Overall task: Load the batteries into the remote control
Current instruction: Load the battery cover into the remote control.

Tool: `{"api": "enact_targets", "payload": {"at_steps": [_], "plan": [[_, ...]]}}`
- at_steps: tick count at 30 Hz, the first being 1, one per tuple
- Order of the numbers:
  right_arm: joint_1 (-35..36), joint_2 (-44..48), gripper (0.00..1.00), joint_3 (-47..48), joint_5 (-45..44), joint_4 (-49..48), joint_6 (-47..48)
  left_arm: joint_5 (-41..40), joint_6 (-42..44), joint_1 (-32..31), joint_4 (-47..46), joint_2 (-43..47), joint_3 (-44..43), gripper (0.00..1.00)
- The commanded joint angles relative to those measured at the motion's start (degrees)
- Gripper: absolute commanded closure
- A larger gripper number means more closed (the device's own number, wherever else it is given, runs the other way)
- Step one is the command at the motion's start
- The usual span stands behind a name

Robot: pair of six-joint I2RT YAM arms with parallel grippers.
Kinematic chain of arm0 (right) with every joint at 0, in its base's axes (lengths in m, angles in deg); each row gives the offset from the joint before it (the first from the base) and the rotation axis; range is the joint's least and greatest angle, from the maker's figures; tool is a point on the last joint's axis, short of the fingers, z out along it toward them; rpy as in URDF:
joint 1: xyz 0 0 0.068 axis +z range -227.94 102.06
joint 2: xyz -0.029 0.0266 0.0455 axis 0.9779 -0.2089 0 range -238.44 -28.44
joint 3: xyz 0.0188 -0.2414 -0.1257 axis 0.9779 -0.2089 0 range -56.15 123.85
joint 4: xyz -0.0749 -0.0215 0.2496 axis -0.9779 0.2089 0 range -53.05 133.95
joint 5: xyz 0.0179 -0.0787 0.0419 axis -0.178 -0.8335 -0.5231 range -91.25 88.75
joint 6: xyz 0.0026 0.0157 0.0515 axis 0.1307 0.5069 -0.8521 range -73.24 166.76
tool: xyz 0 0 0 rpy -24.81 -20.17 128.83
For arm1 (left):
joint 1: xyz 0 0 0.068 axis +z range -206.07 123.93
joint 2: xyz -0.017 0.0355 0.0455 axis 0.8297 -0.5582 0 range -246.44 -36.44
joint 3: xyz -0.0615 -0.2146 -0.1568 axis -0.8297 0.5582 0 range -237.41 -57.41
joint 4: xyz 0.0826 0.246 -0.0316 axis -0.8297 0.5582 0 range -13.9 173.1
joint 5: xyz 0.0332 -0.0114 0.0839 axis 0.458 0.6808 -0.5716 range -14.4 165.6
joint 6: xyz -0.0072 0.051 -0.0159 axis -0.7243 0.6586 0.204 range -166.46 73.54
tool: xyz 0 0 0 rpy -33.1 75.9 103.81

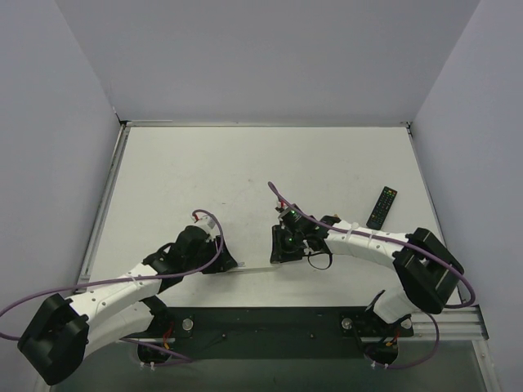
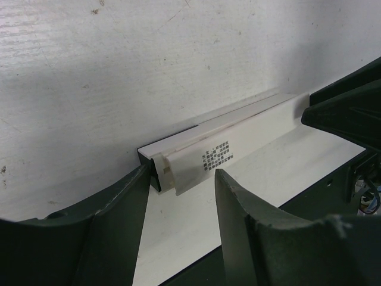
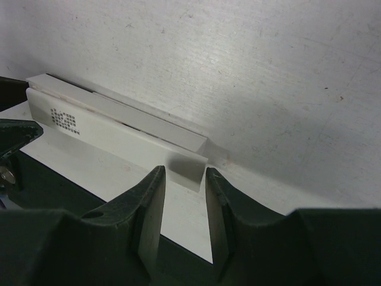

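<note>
Left gripper (image 1: pixel 229 263) and right gripper (image 1: pixel 278 255) bracket the white remote control (image 1: pixel 253 266) near the table's (image 1: pixel 245 163) front edge. Left wrist view: jaws straddle one end, a gap showing, so centre before squeezing. Right wrist view: fingers (image 3: pixel 152 202) pinch the other end; hold it level. No batteries visible.

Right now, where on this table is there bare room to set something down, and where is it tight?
The far half of the table, from the back wall down to the arms, is bare. On the right, the black remote takes a strip. Crowded: near centre, where left pincer and right pincer sit at either end of the white remote.
</note>
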Motion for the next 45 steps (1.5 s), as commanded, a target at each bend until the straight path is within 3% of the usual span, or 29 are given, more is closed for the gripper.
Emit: {"api": "enact_targets", "payload": {"at_steps": [1, 24, 37, 42, 45], "plan": [[-0.2, -1.4, 0.71, 0.6, 1.1, -0.1, -0.3, 0.7, -0.3, -0.5, -3.3, -0.3, -0.2, 0.43], [1.5, -1.2, 0.71, 2.7, 1.6, 0.6, 1.0, 0.9, -0.4, -1.3, -4.4, -2.0, -0.4, 0.54], [2.2, -1.3, 0.71, 3.0, -0.3, 1.6, 0.2, 0.5, -0.8, -1.4, -4.2, -1.6, -0.2, 0.55], [1.6, -0.2, 0.71, 2.1, -2.3, 2.3, 0.1, -1.7, -0.8, -1.5, -2.4, 0.7, -0.3, 0.48], [1.6, 1.7, 0.66, 2.2, -3.0, 3.0, 1.7, -3.5, -1.4, -1.5, -0.2, 4.5, -0.5, 0.42]]}}
